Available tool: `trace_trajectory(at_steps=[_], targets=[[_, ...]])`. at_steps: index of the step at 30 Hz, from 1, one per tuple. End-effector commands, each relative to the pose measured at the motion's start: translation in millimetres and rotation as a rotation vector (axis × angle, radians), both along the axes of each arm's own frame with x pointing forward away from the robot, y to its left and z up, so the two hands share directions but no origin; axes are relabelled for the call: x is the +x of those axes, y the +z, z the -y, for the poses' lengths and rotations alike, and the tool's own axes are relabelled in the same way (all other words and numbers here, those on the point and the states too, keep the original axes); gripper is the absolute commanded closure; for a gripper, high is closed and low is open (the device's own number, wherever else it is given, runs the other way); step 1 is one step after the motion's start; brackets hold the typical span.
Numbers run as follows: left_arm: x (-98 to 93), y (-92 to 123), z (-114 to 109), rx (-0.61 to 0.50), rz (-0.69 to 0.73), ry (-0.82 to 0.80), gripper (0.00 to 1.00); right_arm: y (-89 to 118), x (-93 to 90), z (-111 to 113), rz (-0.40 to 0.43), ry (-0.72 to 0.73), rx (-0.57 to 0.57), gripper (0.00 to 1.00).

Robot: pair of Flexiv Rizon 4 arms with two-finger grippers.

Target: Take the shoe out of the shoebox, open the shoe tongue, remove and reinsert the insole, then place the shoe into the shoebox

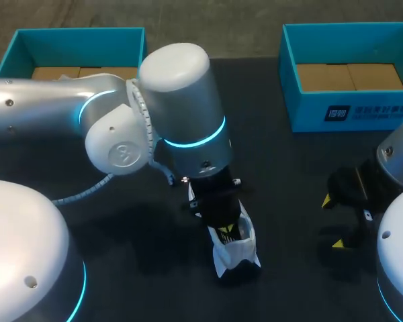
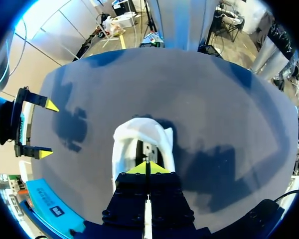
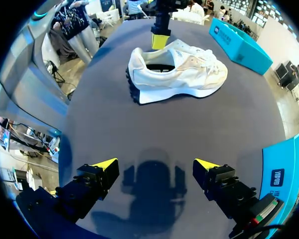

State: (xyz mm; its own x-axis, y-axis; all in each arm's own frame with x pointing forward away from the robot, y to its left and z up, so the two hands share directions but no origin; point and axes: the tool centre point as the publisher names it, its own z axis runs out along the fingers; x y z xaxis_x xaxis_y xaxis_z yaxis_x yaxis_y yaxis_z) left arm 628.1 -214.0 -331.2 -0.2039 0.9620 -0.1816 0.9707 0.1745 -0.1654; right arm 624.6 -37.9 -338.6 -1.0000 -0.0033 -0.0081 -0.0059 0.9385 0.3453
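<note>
**Left gripper and shoe, mid-task.** The left gripper (image 2: 147, 168) points straight down. Its yellow tips are pressed together with only a hairline between them, and they sit inside the mouth of the white sneaker (image 3: 177, 72). The pictures do not show whether a thin edge, such as the insole or the tongue, is pinched between the tips.

The sneaker stands upright on its sole on the dark table (image 1: 289, 188), outside both boxes. In the head view it lies at about 6 o'clock from the table's middle.

The right gripper (image 3: 155, 163) is at 3 o'clock from the sneaker and well apart from it. It hovers over bare table with its fingers spread wide and holds nothing.

Two teal shoeboxes stand at the far edge: the left shoebox (image 1: 80, 40) at 10 o'clock and the right shoebox (image 1: 363, 111) at 2 o'clock. Neither holds a shoe.

**Step in hand (judged).** The shoe is out of its box and the work is now inside its opening, most likely on the insole. The return to the box is not yet done.

**Next move (judged).** Any pull on the insole calls for a firm pinch and a slow lift along the heel. The free right gripper would best steady the toe, because an unbraced shoe may tip or rise with the pull.
</note>
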Motion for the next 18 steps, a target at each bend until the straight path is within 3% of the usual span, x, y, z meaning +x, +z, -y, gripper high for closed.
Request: trace_trajectory(at_steps=[1, 3, 13, 14, 16, 18], targets=[[0.1, -11.0, 8.7, 0.033, -0.011, -0.008, 0.86, -0.3, -1.5, -1.2, 0.003, -0.003, -0.005, 0.0], [0.9, -14.5, 9.3, 0.036, -0.013, -0.005, 0.77, -0.3, -1.5, -1.2, 0.003, -0.003, -0.005, 0.0], [0.9, -14.5, 9.3, 0.036, -0.013, -0.005, 0.77, -0.3, -1.5, -1.2, 0.003, -0.003, -0.005, 0.0], [10.7, -20.7, 15.3, 0.043, -0.007, 0.023, 0.18, -0.3, -1.5, -1.2, 0.003, -0.003, -0.005, 0.0], [12.7, -20.1, 15.1, 0.047, -0.009, 0.023, 0.14, -0.3, -1.5, -1.2, 0.003, -0.003, -0.005, 0.0], [13.1, -19.1, 12.6, 0.052, -0.011, 0.019, 0.0, -0.3, -1.5, -1.2, 0.003, -0.003, -0.005, 0.0]])
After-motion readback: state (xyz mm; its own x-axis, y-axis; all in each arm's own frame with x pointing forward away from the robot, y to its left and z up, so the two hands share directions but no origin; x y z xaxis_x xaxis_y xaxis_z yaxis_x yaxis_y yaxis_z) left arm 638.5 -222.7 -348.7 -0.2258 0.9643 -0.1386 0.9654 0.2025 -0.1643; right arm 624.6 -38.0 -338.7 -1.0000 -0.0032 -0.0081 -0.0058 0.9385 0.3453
